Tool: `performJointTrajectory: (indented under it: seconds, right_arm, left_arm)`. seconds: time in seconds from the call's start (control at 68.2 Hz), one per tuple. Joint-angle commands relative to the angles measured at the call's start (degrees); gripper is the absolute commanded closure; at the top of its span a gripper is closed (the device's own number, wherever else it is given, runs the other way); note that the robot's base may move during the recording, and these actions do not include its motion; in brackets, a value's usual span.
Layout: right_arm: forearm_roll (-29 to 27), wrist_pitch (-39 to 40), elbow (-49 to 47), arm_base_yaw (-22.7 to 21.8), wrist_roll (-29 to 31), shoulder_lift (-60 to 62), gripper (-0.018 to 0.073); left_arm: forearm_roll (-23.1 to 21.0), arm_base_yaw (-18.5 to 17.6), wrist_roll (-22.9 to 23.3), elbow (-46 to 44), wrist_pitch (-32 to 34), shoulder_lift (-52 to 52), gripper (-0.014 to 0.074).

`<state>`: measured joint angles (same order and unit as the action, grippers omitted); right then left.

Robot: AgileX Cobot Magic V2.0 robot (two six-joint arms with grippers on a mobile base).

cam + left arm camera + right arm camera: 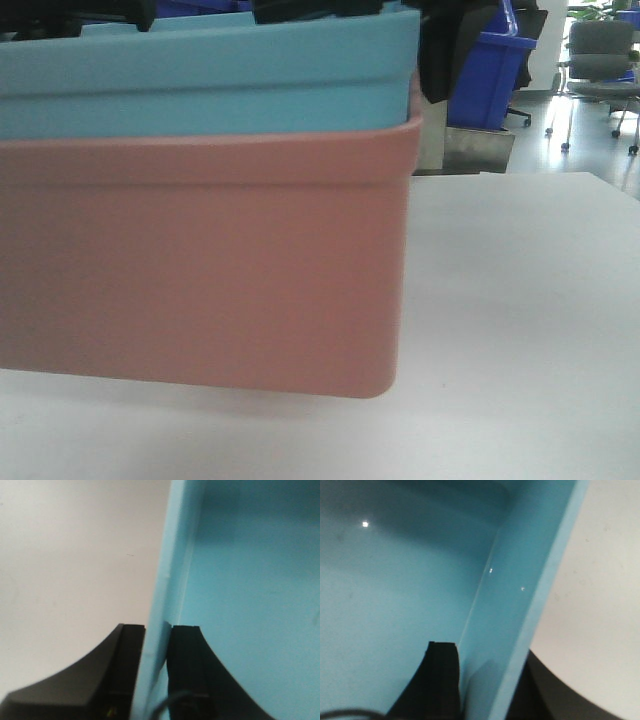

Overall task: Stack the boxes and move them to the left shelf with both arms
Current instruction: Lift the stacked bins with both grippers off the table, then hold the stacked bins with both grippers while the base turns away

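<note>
On the white desk (520,300), from 9 o'clock to centre of the front view: light blue open-top rectangular plastic bin (200,85) nested inside salmon pink rectangular plastic bin (200,270), blue rim standing above the pink lip, rounded corners of both toward 3 o'clock. Thin shadow beneath the pink base; resting on the desk or raised off it, impossible to tell.

From the left wrist: left gripper (157,637) closed tight on the blue bin's side wall, one black finger (125,650) outside at 7 o'clock, the other finger (187,650) inside at 5 o'clock, both touching the wall, pale desk toward 9 o'clock, blue interior toward 3 o'clock.

From the right wrist: right gripper (487,665) clamped likewise across a wall of the same bin, inner finger (442,675) against the blue interior at 7 o'clock, outer finger dark and blurred beyond the rim at 5 o'clock.

Behind the stack in the front view: dark blue plastic bins (490,80) at 1 o'clock, grey office chair (600,55) at 2 o'clock.
</note>
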<state>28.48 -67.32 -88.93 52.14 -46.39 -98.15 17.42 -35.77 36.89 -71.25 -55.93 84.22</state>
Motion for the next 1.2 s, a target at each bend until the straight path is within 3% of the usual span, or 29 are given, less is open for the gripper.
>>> performJointTrajectory:
  seconds: [0.0, 1.188]
  right_arm:
    - [-1.1, 9.3, -3.1, 1.2, -1.7, 2.1, 0.0506]
    - [-1.0, 9.2, -3.1, 1.2, -1.7, 2.1, 0.0506]
  left_arm:
    - [-6.8, -2.2, 1.2, -3.2, 9.1, -2.1, 0.0604]
    - [-6.9, -2.2, 1.2, -3.2, 9.5, -2.1, 0.0606]
